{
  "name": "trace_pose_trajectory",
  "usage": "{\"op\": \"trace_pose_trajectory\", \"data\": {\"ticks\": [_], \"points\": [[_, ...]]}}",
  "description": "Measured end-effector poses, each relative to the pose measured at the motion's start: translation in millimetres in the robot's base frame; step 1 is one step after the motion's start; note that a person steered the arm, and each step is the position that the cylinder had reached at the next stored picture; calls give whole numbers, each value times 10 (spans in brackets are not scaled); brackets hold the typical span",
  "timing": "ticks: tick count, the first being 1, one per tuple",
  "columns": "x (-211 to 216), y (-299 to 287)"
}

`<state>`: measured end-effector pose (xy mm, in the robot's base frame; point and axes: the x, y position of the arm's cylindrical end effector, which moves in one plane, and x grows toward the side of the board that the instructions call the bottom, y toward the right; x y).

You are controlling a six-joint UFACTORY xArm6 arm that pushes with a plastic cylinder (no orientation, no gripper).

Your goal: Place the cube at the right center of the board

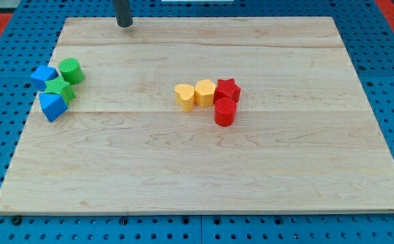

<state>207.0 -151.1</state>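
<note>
Blue cube (52, 106) — my tip (125, 25) far away

The left cluster (60, 89) lies at the board's (203, 169) edge, the middle cluster (205, 92) near centre.

Lab-style robot test setup: pale wooden counter (203, 163) sits on a blue perforated pegboard base (386, 61), small coloured toy blocks scattered on it, dark rod hanging in at the view's top. No household items.

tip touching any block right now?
No: my tip sits at the view's top edge of the board, apart from the nearest block, the green cylinder.
</note>
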Motion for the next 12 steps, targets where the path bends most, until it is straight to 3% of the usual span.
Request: {"op": "trace_pose_trajectory", "data": {"ticks": [2, 3, 4, 5, 6, 7, 9, 12], "points": [[187, -265], [742, -1009], [987, -1535], [1163, -1536], [1710, -1536], [1838, -1216], [1822, -384], [1611, -148]]}}
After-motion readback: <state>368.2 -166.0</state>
